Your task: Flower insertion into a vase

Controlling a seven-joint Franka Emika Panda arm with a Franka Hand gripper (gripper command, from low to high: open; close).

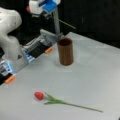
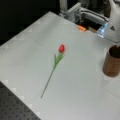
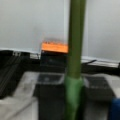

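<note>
Overhead, end effector [image 1: 51, 10] — green stem [image 3: 75, 50] pinched, behind vase [image 1: 65, 51].

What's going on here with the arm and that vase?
The gripper is up at a front view's top, beyond the vase, holding a green stem that fills the middle of the wrist view. The vase stands upright with no flower in it. A red tulip lies flat on the table, apart from the vase, in both front views.
</note>
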